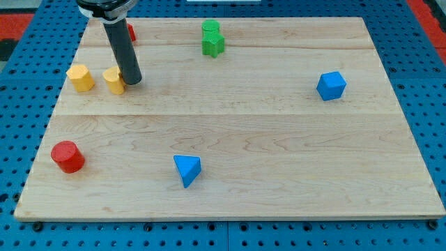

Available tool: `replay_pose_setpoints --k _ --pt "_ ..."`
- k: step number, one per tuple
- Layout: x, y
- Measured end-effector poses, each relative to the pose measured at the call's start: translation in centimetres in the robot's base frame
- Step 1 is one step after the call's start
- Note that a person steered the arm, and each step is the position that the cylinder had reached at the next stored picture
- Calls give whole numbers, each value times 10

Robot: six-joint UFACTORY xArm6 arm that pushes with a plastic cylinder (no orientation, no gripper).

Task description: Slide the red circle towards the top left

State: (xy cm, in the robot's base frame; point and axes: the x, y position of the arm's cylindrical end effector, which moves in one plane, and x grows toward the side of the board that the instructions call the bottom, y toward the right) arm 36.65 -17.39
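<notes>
The red circle (67, 156), a short red cylinder, stands near the board's lower left corner. My tip (133, 81) rests on the board in the upper left area, just right of a yellow block (113, 80) and touching or nearly touching it. It is far above and to the right of the red circle. A second red block (130, 32) at the view's top is mostly hidden behind the rod; its shape cannot be made out.
A yellow hexagonal block (80, 77) sits left of the other yellow one. Two green blocks (212, 37) sit together at the top middle. A blue cube (331, 86) is at the right, a blue triangle (187, 169) at the bottom middle. The wooden board (279, 153) lies on a blue pegboard.
</notes>
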Motion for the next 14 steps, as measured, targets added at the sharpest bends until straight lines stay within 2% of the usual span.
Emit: replay_pose_setpoints --k 1,2,3,6,7,8,10,11,12,13,14 --pt "5 -15" --pt "-29 13" --pt "-37 13" --pt "-35 16" --pt "-21 61" --pt "22 69" --pt "194 2" --pt "215 -53" --pt "168 -61" --pt "129 -10" --pt "150 -23"
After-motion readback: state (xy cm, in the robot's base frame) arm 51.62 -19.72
